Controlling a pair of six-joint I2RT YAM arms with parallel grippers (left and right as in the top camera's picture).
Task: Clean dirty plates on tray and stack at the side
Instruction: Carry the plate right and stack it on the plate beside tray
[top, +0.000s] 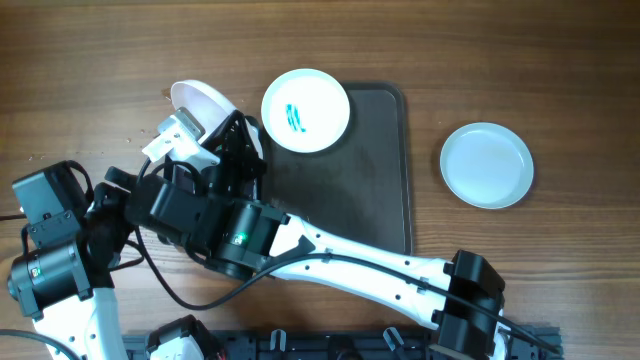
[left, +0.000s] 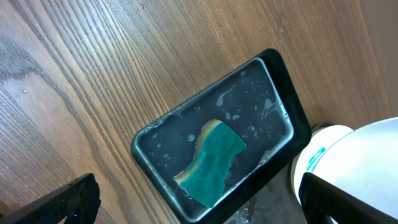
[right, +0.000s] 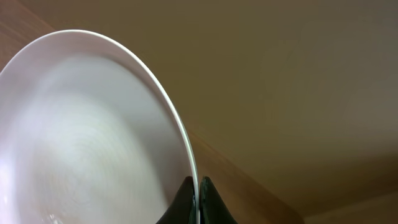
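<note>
There's the plate (right: 93, 137) up on edge, its rim pinched in the shut right gripper (right: 198, 200), just past the left end of the brown tray (top: 385, 200). The left gripper (left: 208, 200) hangs wide open and empty. The green sponge (left: 214, 163) lies straight ahead between its jaws, long axis slanting along the small black tray (left: 283, 93), so the left arm looks nearer for that pick. There's bare wood around; a smeared plate (top: 305, 110) sits just right of the right gripper, and a clean plate (top: 487, 165) lies well off to the right.

Judged a robotics lab bench. Noted: wood-grain tabletop (top: 520, 50), right arm (top: 380, 265) rooted at 5 o'clock, left arm (top: 50, 270) at 8 o'clock, black rail (top: 330, 348) at 6 o'clock.
</note>
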